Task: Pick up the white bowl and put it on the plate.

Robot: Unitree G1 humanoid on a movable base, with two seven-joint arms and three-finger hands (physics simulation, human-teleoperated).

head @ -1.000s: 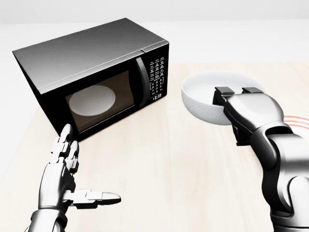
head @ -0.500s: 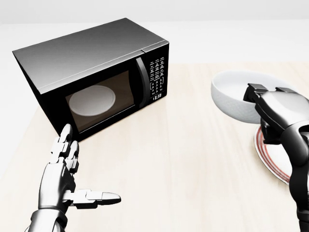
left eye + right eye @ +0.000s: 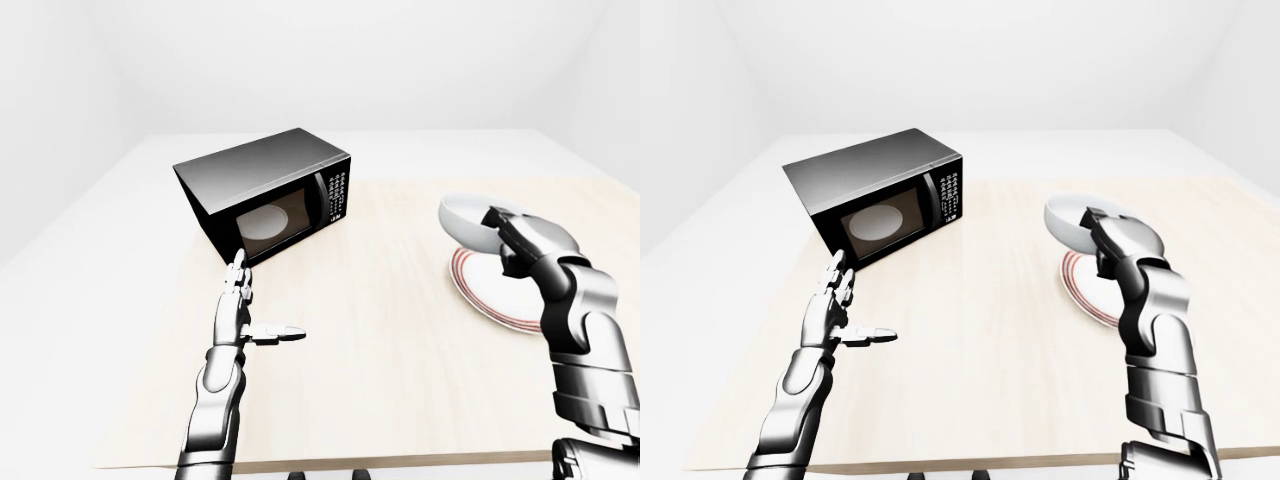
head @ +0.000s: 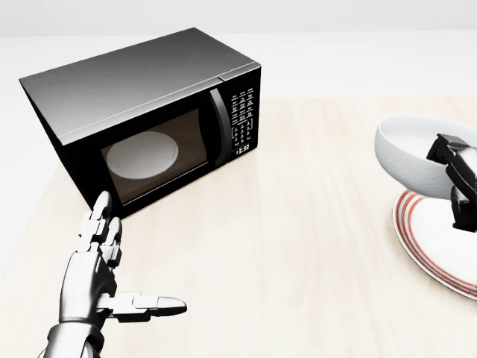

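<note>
Carrying the white bowl (image 4: pixel 417 153), the right hand (image 3: pixel 508 240) has its fingers hooked over the near rim, holding it aloft just above the plate's (image 4: pixel 436 242) far edge (tilted, not seated). Pickup looks done; lowering and letting go remain. The left hand (image 4: pixel 100 261) hovers splayed, nothing in it.

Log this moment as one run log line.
right robot hand: holding white bowl | bowl: over plate edge, not set | left robot hand: open, idle
</note>
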